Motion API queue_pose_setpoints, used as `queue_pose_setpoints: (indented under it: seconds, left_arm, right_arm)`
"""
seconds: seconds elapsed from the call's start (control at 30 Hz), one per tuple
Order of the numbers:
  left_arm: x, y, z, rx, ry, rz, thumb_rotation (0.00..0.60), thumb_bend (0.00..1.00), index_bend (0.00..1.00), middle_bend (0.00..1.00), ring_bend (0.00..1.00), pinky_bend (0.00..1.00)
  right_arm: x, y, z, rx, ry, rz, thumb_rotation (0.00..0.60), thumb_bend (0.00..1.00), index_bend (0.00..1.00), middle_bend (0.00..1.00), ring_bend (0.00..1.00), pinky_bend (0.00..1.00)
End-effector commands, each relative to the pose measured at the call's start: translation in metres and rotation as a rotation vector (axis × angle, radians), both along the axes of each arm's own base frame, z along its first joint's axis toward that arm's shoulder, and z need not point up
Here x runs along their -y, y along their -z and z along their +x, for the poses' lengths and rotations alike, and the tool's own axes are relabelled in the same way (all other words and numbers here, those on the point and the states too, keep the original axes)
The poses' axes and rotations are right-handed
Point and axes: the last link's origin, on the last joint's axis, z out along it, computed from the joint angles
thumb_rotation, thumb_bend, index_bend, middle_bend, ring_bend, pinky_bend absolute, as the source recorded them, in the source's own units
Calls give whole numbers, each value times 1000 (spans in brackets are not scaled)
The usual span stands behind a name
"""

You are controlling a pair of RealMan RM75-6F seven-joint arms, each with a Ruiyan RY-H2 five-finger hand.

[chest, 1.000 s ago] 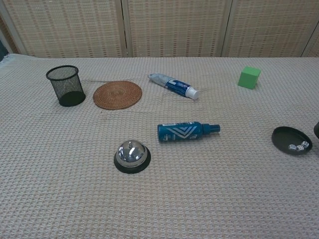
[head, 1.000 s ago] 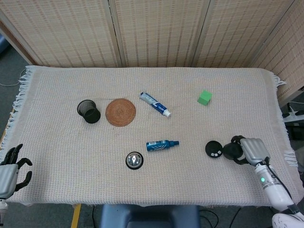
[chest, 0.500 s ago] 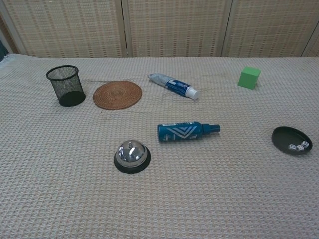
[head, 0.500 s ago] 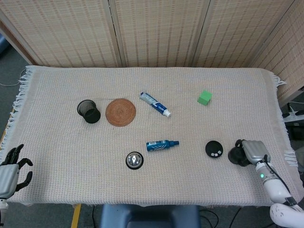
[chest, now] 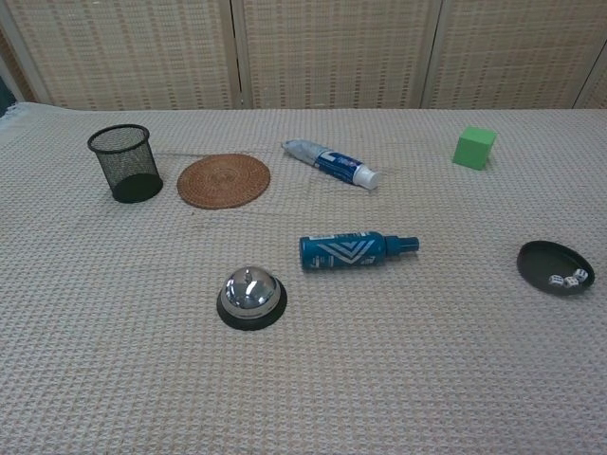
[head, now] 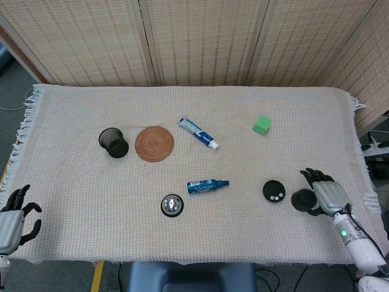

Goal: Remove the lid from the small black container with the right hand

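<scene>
Lid (head: 302, 199) sits on worktop (head: 73, 201) beside right hand (head: 328, 196), fingers (head: 311, 176) spread, released. Container (head: 274, 190) open just left of it, dice inside. Left hand (head: 12, 218) idle at the near-left edge, fingers apart.

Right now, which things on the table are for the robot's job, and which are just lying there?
For the job: right hand, black lid beside it, open black container holding dice.

Just lying about: mesh cup, woven coaster, toothpaste tube, blue spray bottle, bell, green cube.
</scene>
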Motion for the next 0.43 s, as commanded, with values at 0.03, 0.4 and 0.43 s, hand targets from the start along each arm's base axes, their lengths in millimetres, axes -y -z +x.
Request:
queue_pose_setpoints:
  seconds: [0.03, 0.4, 0.43]
  left_arm:
    - [0, -1, 0, 1, 0, 4, 600, 415, 451, 0, 16, 398]
    - [-2, 5, -2, -17, -15, -10, 600, 416, 454, 0, 16, 397]
    - [-2, 6, -1, -19, -14, -14, 600, 416, 454, 0, 16, 397]
  right_arm:
    - [-23, -27, 8, 46, -149, -293, 600, 135, 40, 0, 0, 133]
    - [-50, -34, -13, -49, -174, -524, 600, 135, 97, 0, 0, 64]
    - [-51, -34, -13, -48, -177, -519, 600, 135, 93, 0, 0, 64]
